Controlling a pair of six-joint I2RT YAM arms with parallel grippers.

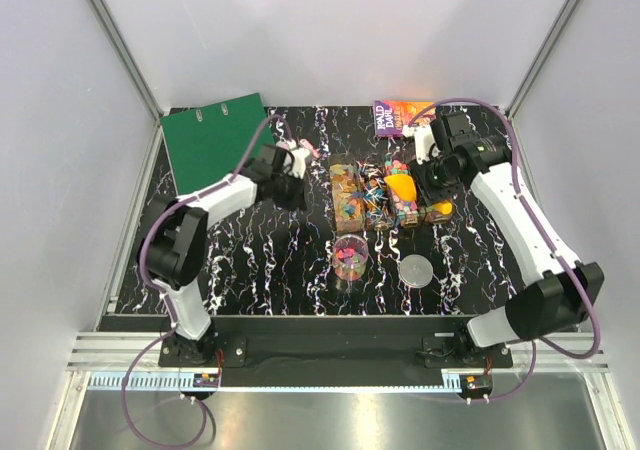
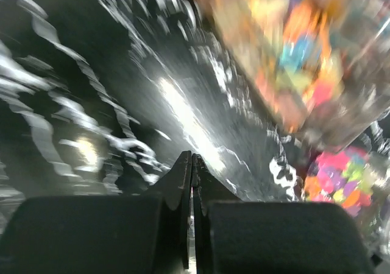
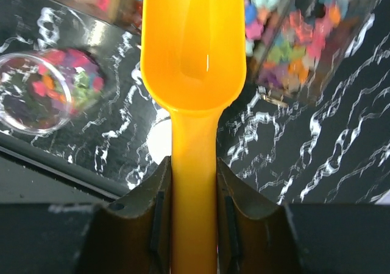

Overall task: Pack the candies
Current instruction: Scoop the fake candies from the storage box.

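Observation:
The candies fill clear boxes point(image 1: 358, 195) mid-table and partly fill a clear cup point(image 1: 350, 257). My right gripper point(image 1: 420, 178) is shut on the handle of a yellow scoop point(image 1: 402, 185), held over the right end of the boxes. In the right wrist view the scoop point(image 3: 194, 42) is empty, with the cup point(image 3: 42, 91) at the left and a candy box point(image 3: 298, 42) at the upper right. My left gripper point(image 1: 300, 185) is shut and empty, just left of the boxes. Its blurred view shows the shut fingers point(image 2: 183, 176), a candy box point(image 2: 292, 55) and the cup point(image 2: 341, 179).
A white round lid point(image 1: 416, 269) lies right of the cup. A green binder point(image 1: 215, 135) lies at the back left and a purple book point(image 1: 400, 117) at the back. The end of the scoop's handle shows over the boxes on the right.

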